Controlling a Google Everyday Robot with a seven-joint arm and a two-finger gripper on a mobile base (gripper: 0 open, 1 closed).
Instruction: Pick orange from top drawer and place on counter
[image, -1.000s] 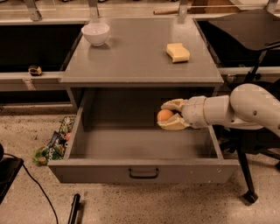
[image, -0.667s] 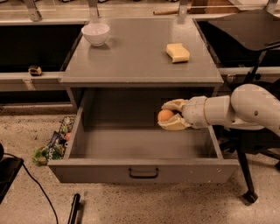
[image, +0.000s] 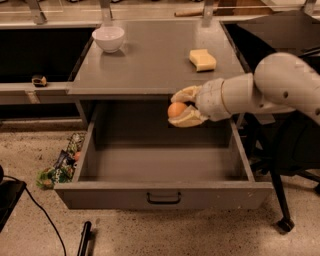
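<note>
The orange (image: 176, 109) is a small round fruit held between the two tan fingers of my gripper (image: 183, 107). The gripper is shut on it and reaches in from the right on a white arm. It holds the orange above the open top drawer (image: 162, 192), level with the front edge of the counter (image: 150, 60). The drawer is pulled out, grey, with a black bar handle, and its floor looks bare.
A white bowl (image: 109, 38) stands at the counter's back left. A yellow sponge (image: 202, 59) lies at its back right. Snack bags (image: 60, 165) lie on the speckled floor left of the drawer. A black chair base (image: 285, 220) stands at the right.
My gripper has lifted the orange up out of the drawer to about the height of the counter's front edge.
</note>
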